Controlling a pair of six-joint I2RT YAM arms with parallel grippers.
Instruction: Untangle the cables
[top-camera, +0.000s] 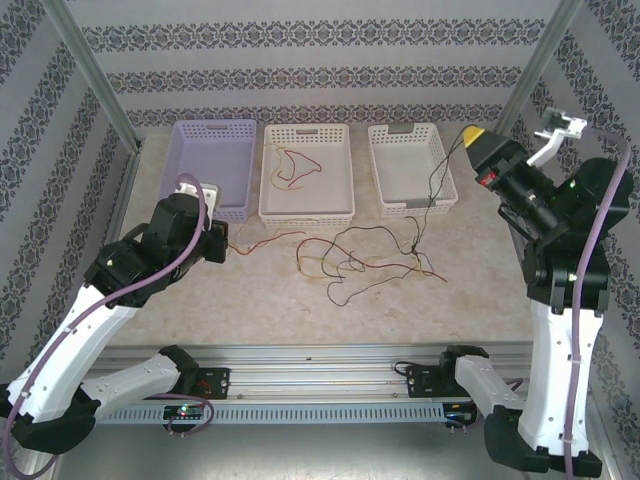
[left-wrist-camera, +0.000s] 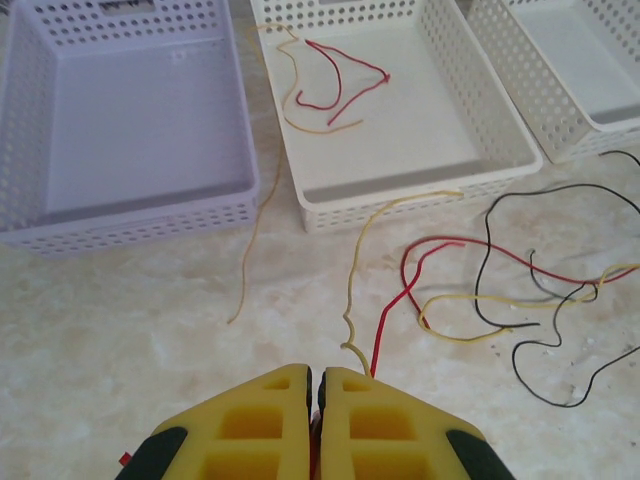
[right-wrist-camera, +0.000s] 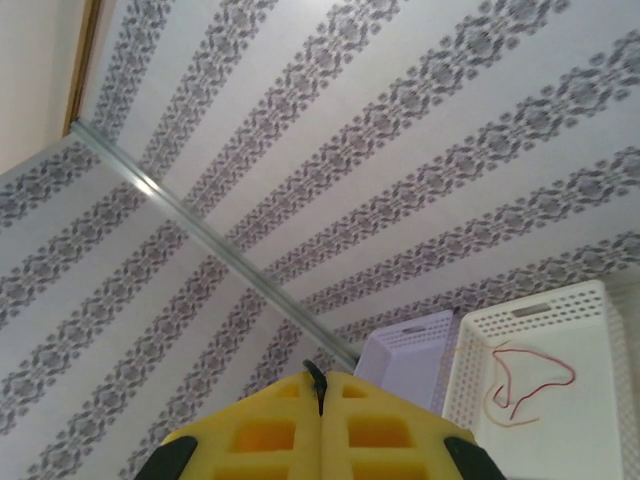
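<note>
A tangle of red, yellow-tan and black cables (top-camera: 365, 262) lies on the table in front of the baskets. My left gripper (top-camera: 222, 243) is held up at the tangle's left end. In the left wrist view the left gripper (left-wrist-camera: 313, 372) is shut, with a red cable (left-wrist-camera: 393, 302) running in at its tips and a yellow cable (left-wrist-camera: 352, 300) beside it. My right gripper (top-camera: 472, 135) is raised at the back right, shut on a black cable (top-camera: 432, 185) that hangs down to the tangle. The black end (right-wrist-camera: 315, 376) pokes out between the shut right gripper (right-wrist-camera: 322, 380).
Three baskets stand at the back: a purple one (top-camera: 215, 124), a white middle one (top-camera: 305, 215) holding loose red and yellow-tan cables (top-camera: 295, 165), and a white right one (top-camera: 412, 206). Another tan cable (left-wrist-camera: 250, 250) trails from the middle basket onto the table.
</note>
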